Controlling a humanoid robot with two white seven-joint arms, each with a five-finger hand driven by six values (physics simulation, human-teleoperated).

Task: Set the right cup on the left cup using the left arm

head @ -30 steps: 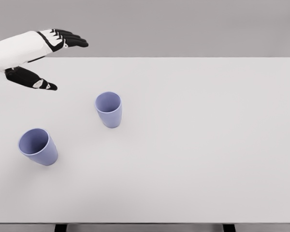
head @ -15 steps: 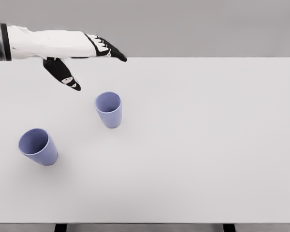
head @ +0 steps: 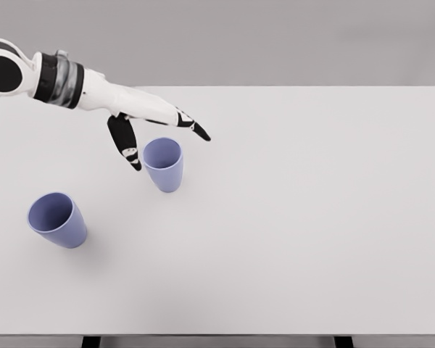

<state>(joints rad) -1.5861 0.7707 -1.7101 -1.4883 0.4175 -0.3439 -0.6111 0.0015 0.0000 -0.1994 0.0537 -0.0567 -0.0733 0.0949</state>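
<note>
White table [head: 312, 217], left hand [head: 141, 119] lower now — fingers spread wide, straddling right cup [head: 164, 164], left cup [head: 56, 220] unmoved

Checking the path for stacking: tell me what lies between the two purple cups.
Nothing. In the head view, only bare white table lies between the right cup and the left cup.

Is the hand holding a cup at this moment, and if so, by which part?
Nothing is held. The left hand is open, fingers spread above and behind the right cup, thumb down beside its left rim; no contact can be seen.
</note>
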